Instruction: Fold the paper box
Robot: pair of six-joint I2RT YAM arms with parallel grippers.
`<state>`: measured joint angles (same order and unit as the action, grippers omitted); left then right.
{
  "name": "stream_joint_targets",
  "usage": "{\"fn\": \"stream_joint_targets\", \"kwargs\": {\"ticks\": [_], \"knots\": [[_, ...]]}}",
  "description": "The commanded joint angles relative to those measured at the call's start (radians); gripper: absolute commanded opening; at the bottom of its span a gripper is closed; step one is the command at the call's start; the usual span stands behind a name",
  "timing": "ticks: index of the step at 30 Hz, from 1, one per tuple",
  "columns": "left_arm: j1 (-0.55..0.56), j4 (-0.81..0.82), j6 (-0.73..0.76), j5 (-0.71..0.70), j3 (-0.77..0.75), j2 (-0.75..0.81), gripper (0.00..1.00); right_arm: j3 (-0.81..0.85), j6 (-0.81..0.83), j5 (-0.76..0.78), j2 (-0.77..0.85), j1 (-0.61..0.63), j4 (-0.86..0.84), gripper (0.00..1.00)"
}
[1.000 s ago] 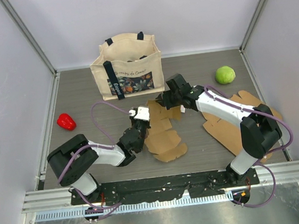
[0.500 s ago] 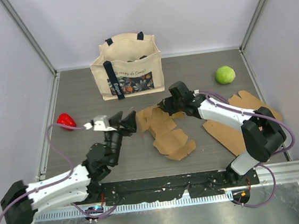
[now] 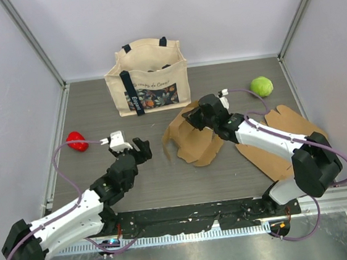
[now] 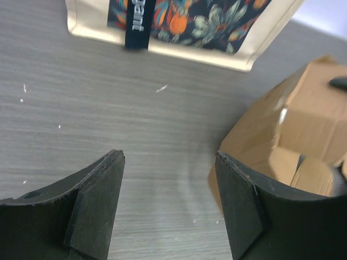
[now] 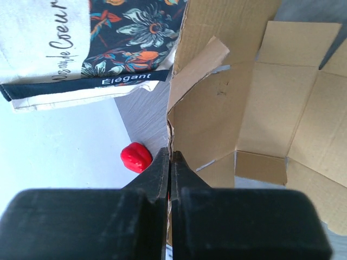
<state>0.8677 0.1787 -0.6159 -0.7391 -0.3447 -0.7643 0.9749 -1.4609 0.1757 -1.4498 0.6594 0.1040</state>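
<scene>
Now, the box (image 3: pixel 190 142) sits mid-desk, just in front of the bag (image 3: pixel 149 76), half raised. Its far panel stands tilted up and its near flaps trail loose on the desk (image 3: pixel 90 107). The right gripper (image 5: pixel 169 157) is pressed together on the upper edge of that raised panel, pinching thin cardboard. The left gripper (image 4: pixel 169 157) hangs spread and empty just left of the box, apart from it, with the box's left wall showing past its right finger.

The step in hand looks like raising the walls. The right arm should hold its panel steady without tugging, since a thin edge pinch can slip or tear. The left should come in low and meet the left wall flat, then turn it along its crease rather than crumple it. It should work one flap at a time, because the loose near flaps will flop.

Around it, the bag is the real obstacle. It stands near behind the raised panel, so there is little room to tip the panel backward. A second flat sheet (image 3: pixel 280 143) lies under the right arm, apart from the box's right side, with bare desk between. The pepper (image 3: pixel 76 141) at far left and the ball (image 3: pixel 261 86) at far right sit well apart and are no bother.
</scene>
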Motion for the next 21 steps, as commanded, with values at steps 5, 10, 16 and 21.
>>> {"fn": "stream_joint_targets", "kwargs": {"ticks": [5,10,16,21], "knots": [[-0.038,0.105,0.047,0.181,-0.05,-0.229,0.71,-0.056,0.183,0.059,0.037,0.005,-0.204,0.01],[-0.036,0.252,0.108,0.312,-0.069,-0.381,0.66,-0.071,0.174,0.048,0.0,0.005,-0.248,0.01],[-0.038,0.3,0.162,0.431,-0.135,-0.527,0.65,-0.048,0.143,0.059,-0.037,0.002,-0.221,0.01],[-0.036,0.361,0.163,0.454,-0.168,-0.592,0.64,-0.036,0.119,0.058,-0.067,0.003,-0.204,0.01]]}}
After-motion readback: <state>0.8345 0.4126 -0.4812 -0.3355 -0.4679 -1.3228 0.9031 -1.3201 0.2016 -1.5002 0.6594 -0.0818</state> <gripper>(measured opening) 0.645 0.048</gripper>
